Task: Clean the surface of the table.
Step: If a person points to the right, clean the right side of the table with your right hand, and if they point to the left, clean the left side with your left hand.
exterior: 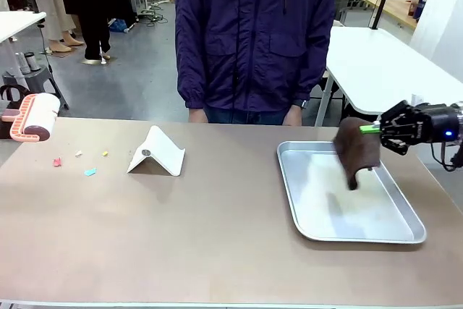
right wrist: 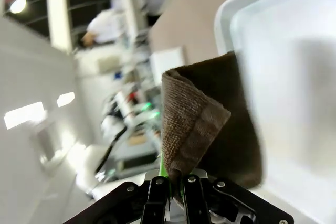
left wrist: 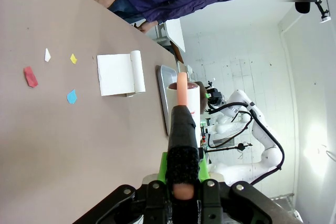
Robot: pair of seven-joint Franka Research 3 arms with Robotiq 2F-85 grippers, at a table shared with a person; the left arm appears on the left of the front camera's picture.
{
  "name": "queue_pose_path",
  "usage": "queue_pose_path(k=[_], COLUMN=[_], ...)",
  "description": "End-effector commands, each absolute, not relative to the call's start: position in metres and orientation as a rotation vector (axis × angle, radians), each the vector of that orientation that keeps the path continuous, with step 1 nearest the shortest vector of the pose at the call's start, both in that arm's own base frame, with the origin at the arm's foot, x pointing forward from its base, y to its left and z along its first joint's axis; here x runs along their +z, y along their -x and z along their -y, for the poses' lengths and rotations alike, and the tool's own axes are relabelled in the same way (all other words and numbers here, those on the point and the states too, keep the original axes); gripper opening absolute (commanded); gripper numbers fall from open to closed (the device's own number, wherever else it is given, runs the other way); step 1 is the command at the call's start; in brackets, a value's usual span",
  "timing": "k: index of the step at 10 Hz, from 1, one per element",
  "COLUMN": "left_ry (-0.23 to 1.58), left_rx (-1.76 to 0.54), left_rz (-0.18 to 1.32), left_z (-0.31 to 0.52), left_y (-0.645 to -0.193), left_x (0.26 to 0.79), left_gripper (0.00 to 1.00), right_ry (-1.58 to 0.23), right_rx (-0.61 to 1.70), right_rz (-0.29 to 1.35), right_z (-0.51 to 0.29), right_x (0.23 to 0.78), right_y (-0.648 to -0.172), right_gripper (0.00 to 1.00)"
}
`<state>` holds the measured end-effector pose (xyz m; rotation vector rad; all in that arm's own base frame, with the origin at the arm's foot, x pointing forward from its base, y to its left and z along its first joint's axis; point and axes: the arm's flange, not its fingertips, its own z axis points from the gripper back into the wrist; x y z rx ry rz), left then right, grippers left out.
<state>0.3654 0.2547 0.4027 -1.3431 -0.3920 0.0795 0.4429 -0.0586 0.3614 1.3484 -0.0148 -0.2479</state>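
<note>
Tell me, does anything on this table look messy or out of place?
Yes: a few small coloured paper scraps lie scattered on the table toward its left end, beside the white folded card. They look like stray litter.

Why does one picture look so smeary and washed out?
Right wrist view: the brown cloth is soft and the metal tray glares nearly white, background blurred. Front view: sharp, the table evenly lit, a faint shadow under the cloth on the tray. Left wrist view: turned sideways, the far wall blown out bright behind the lint roller.
</note>
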Motion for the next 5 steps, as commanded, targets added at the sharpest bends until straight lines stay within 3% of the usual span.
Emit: queue_pose_path(k=[1,2,5], left_ry=[1.346,1.346,1.346], left_rx=[0.091,0.091,0.091], left_rz=[0.383,0.383,0.383], left_z=[-0.255,-0.255,-0.255], left_y=[-0.365,-0.365,-0.365], left_x=[0.407,0.407,0.407], left_gripper=[0.17,0.17,0.17], right_ry=[-1.577,-1.656,-1.670], right_rx=[-0.144,-0.111,-0.166], right_rz=[-0.072,-0.101,0.011], right_z=[0.077,0.085,0.120], right_x=[0.360,0.364,0.380], right_y=[-0.447,-0.441,-0.417], right_gripper=[0.00,0.00,0.00])
